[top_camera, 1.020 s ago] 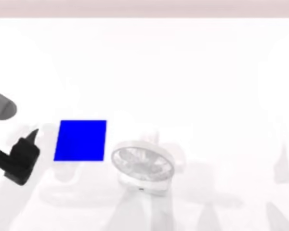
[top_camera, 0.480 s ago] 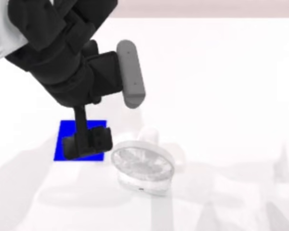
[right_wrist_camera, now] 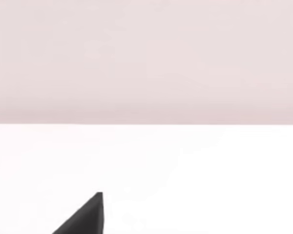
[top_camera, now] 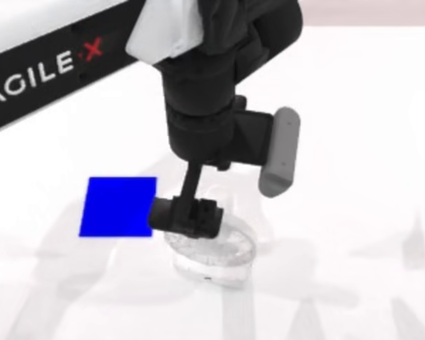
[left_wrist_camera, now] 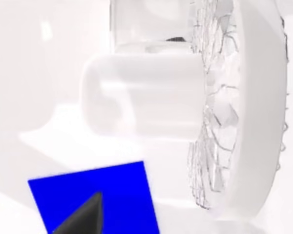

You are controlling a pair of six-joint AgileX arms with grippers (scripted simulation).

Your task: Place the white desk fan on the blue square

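Starting at the table's left, the blue square (top_camera: pixel 118 207) was noted lying bare, just beside the white desk fan (top_camera: pixel 211 249), which stood near the front edge, middle. The left gripper (top_camera: pixel 186 216) was poised over the fan's rim; finger spread could not be told. A centred grip across the ring was judged advisable. The right arm was not seen from above.

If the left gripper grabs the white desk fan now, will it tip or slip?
The white desk fan looks top-heavy: a wide grille ring on a low base, so a sideways push could tip it. Its smooth rounded housing may slip. The left gripper sits at its rim nearest the blue square.
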